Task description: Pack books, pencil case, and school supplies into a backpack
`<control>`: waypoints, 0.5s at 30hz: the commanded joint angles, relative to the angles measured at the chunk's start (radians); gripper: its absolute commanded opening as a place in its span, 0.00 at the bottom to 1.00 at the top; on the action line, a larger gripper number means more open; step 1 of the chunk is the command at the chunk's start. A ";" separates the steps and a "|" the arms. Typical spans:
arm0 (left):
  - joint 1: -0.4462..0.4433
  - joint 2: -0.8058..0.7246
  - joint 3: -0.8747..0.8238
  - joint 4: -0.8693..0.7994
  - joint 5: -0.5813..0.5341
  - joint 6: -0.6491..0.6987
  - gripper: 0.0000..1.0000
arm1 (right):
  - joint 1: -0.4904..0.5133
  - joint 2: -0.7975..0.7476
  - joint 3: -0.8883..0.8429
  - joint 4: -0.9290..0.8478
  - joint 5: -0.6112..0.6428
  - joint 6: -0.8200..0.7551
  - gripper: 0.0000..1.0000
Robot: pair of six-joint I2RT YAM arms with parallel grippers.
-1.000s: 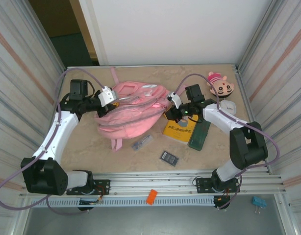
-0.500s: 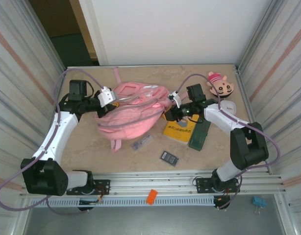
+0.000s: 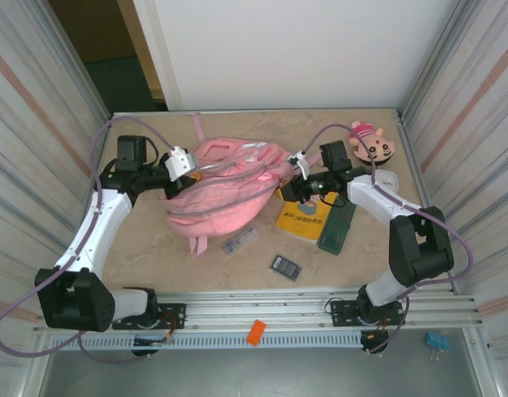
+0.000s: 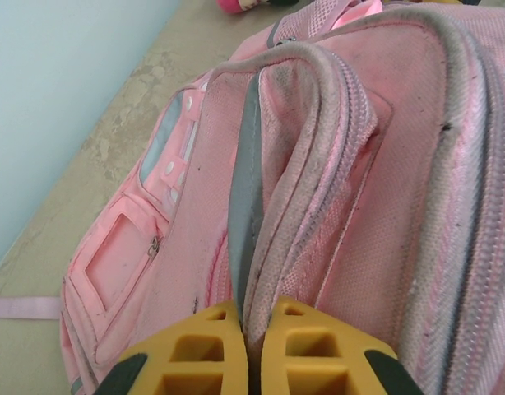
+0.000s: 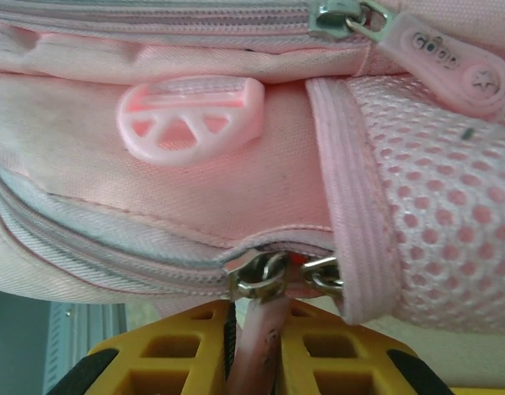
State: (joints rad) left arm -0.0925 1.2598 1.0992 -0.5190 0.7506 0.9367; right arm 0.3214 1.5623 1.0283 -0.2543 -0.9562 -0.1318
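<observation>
The pink backpack (image 3: 225, 194) lies on its side mid-table. My left gripper (image 3: 194, 171) is shut on a fabric ridge at its left end; in the left wrist view the yellow fingers (image 4: 199, 354) pinch that zip-edged fold of the backpack (image 4: 343, 164). My right gripper (image 3: 289, 190) is at the bag's right end, part open around a pink zip pull (image 5: 262, 346) hanging from a metal slider (image 5: 257, 276). The yellow book (image 3: 302, 220) lies right of the bag, with the dark green pencil case (image 3: 337, 226) beside it. A silvery-blue item (image 3: 239, 241) and a dark calculator (image 3: 285, 267) lie in front.
A pink-hatted doll head (image 3: 372, 142) and a grey cup (image 3: 387, 178) sit at the back right, near my right arm. Striped curtains close in both sides. A second zip pull (image 5: 450, 58) and a pink buckle (image 5: 191, 115) show on the bag.
My right gripper has shifted slightly right and back with its fingers loosened around the zip pull. The left arm has stayed put.
</observation>
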 commanded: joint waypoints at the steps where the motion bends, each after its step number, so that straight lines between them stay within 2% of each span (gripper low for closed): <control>1: 0.008 -0.043 -0.003 0.076 0.014 -0.034 0.00 | -0.001 -0.037 -0.005 0.031 -0.079 0.024 0.23; 8: 0.008 -0.046 -0.004 0.080 0.020 -0.039 0.00 | -0.004 -0.033 -0.007 0.046 -0.094 0.039 0.23; 12: 0.008 -0.047 -0.005 0.089 0.024 -0.049 0.00 | -0.008 -0.029 -0.013 0.068 -0.096 0.060 0.14; 15: 0.008 -0.049 -0.008 0.097 0.027 -0.053 0.00 | -0.010 -0.025 -0.010 0.079 -0.102 0.079 0.23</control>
State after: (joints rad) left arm -0.0925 1.2598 1.0950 -0.5076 0.7479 0.9146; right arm 0.3134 1.5623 1.0225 -0.2108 -1.0000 -0.0822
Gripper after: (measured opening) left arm 0.059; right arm 0.216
